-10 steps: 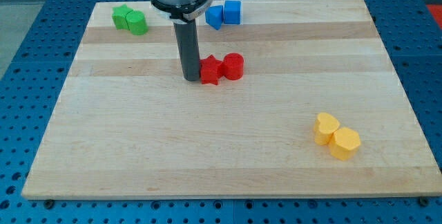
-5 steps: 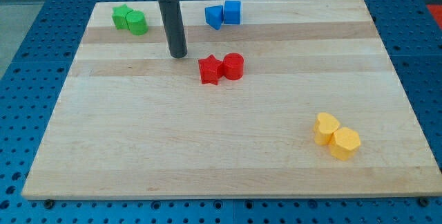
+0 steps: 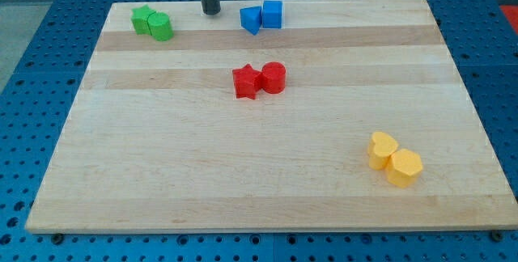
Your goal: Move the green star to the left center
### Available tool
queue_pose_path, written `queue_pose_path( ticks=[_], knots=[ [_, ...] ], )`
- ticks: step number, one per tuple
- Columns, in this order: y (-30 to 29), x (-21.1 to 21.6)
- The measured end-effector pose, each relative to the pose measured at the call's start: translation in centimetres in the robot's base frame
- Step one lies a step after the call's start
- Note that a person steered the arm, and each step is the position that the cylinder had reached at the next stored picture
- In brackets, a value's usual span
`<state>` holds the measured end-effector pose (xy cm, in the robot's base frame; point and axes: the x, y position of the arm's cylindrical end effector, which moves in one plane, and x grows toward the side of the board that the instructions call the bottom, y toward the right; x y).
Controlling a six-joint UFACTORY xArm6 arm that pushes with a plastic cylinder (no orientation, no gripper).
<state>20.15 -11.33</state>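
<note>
The green star (image 3: 143,18) sits near the board's top left corner, touching a green cylinder (image 3: 160,27) on its right. My tip (image 3: 211,11) is at the top edge of the board, to the right of the green pair and left of the blue blocks. It touches no block.
A blue triangular block (image 3: 252,19) and a blue cube (image 3: 273,14) sit at the top centre. A red star (image 3: 246,82) and red cylinder (image 3: 273,78) sit mid-board. Two yellow blocks (image 3: 394,159) lie at the lower right. The wooden board (image 3: 162,157) rests on a blue pegboard.
My tip has moved from beside the red star toward the view's top, to the board's top edge. No block has moved.
</note>
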Motion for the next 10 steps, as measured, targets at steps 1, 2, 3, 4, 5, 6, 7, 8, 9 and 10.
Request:
queue_pose_path(
  ticks=[1,2,3,4,5,6,7,8,9,10],
  knots=[
    [-2.6,-0.9],
    [-5.8,-0.9],
    [-8.4,-0.9],
    [-9.2,-0.4],
    [-9.2,1.6],
    [-9.8,2.8],
    [-11.6,2.6],
    [-13.6,1.6],
    [-15.2,1.7],
    [-15.8,2.8]
  ],
)
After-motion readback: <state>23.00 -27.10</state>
